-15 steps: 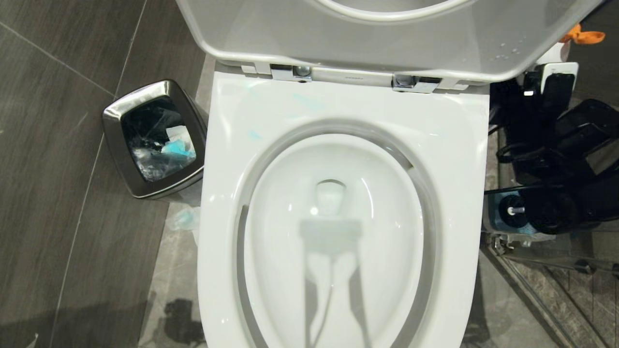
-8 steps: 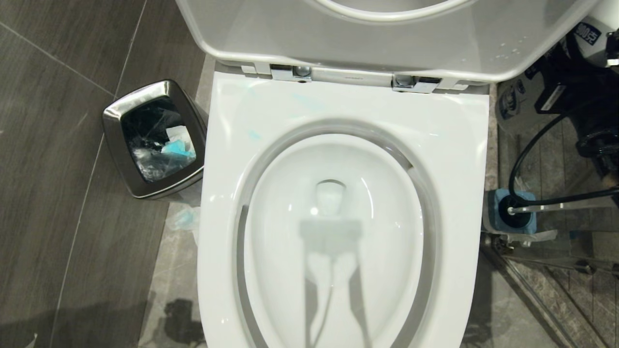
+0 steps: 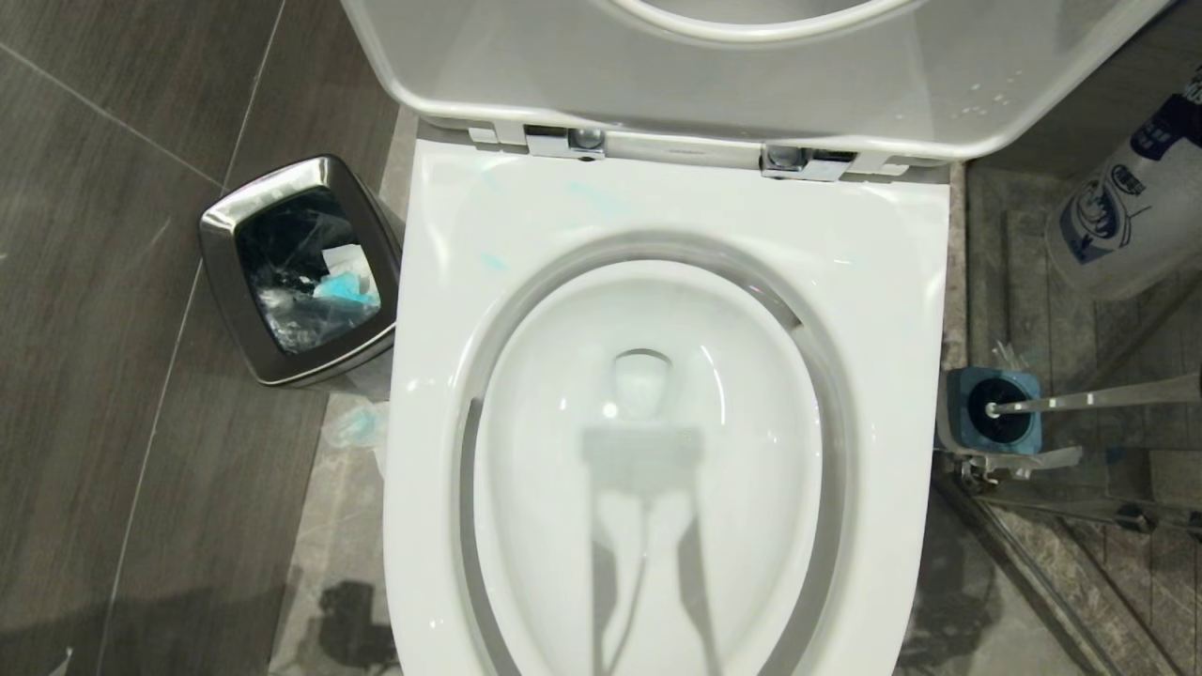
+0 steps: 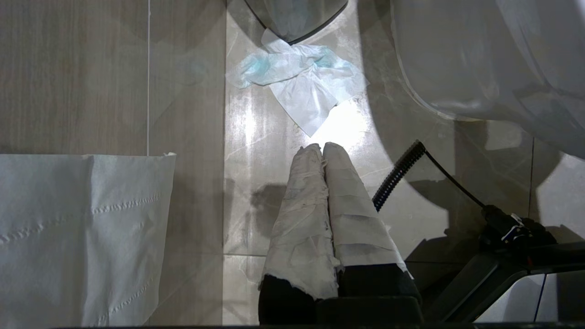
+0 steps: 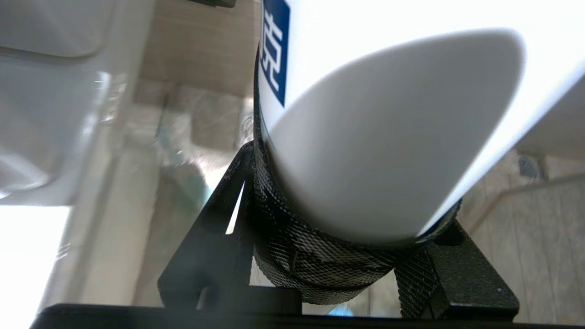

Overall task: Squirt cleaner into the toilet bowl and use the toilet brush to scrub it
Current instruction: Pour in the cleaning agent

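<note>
Between my right gripper's [image 5: 347, 256] fingers: white cleaner bottle [image 5: 393, 137], clamped | toilet bowl [image 3: 648, 451] off to its left | left gripper [image 4: 322, 148] closed, parked.

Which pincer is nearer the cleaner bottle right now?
Right. The right pincer is clamped around the white cleaner bottle, carried beside the toilet. The left pincer is shut over the floor by a crumpled tissue, with no bottle near.

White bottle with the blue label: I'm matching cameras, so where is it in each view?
Head view: white bottle at the right edge, beside the toilet bowl.
Left wrist view: not in it.
Right wrist view: close up, held in the right gripper.
Shared landmark: the toilet bowl's white ceramic.
</note>
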Robot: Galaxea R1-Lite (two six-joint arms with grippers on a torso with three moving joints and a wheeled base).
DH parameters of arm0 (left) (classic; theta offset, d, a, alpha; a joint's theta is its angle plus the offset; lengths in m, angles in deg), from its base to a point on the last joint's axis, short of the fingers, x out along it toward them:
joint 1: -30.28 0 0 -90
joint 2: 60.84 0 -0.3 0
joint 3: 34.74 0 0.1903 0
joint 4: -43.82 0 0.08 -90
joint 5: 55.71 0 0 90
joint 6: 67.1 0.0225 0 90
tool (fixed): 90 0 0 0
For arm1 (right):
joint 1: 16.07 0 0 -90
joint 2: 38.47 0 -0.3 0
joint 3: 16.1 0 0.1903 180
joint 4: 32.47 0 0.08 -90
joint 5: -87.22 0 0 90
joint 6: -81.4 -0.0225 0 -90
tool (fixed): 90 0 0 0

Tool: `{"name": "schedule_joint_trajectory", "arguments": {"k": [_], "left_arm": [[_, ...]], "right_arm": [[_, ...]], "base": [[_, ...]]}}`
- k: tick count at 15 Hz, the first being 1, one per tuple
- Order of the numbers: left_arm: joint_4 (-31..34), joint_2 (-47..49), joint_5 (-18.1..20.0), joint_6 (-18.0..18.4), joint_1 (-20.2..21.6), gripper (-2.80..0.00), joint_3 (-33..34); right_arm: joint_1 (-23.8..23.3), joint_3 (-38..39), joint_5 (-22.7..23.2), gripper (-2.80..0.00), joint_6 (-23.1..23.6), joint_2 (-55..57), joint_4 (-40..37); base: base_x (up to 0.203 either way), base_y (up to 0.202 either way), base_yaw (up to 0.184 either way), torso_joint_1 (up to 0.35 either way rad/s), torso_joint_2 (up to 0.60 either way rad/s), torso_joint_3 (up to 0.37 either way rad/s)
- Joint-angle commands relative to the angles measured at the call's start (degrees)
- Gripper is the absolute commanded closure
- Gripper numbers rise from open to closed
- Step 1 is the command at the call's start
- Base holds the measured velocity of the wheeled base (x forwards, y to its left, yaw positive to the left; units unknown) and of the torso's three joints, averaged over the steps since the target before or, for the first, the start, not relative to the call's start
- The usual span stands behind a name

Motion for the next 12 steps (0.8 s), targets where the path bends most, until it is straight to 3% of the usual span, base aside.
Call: {"name": "schedule_joint_trajectory", "arguments": {"k": [1, 6, 12], "left_arm": [[0.00, 0.00, 0.00, -0.02, 0.02, 0.00, 0.09], [0.00, 0.00, 0.00, -0.04, 0.02, 0.00, 0.09], [-0.18, 0.00, 0.09, -0.21, 0.02, 0.00, 0.09]], "right_arm": [[0.11, -0.07, 1.29, 0.00, -0.41, -6.97, -4.87], [0.07, -0.33, 4.38, 0.00, -0.42, -16.36, -20.17], [0.12, -2.53, 4.81, 0.00, 2.09, -16.66, -21.91]], "base": [[0.000, 0.000, 0.000, 0.000, 0.00, 0.000], [0.000, 0.000, 0.000, 0.000, 0.00, 0.000], [0.000, 0.000, 0.000, 0.000, 0.00, 0.000]]}}
